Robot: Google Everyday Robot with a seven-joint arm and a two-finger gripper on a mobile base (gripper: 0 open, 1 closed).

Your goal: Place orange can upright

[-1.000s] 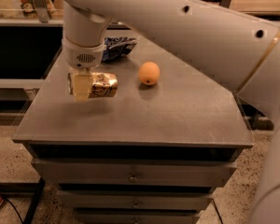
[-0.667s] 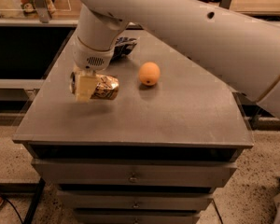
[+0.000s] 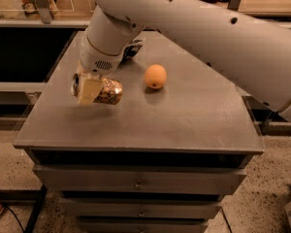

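The big white arm (image 3: 199, 38) comes in from the far right and reaches down to the left part of the grey tabletop (image 3: 184, 120). The tabletop is the top of a drawer cabinet (image 3: 136, 183).

At the end of the arm, the hand (image 3: 89, 90) is over the near-left area of the tabletop. It is closed on the orange can (image 3: 109, 91), and one cream finger pad lies across the can's body. The can is on its side, with its length running left to right and one end turned to the left. A soft shadow lies under it, so I think it is held a little above the surface, but I cannot tell this for sure.

To the right of the can, and apart from it, a round orange fruit (image 3: 155, 76) rests on the tabletop. Farther back, a dark snack bag (image 3: 132, 46) is mostly hidden behind the arm.

In my judgement the grasp is done and the turning step is in hand. Next, the wrist needs to rotate until the can's axis is vertical, then lower the can flat on the free surface before the hand opens. If the hand releases while the can is tilted, the can may roll.
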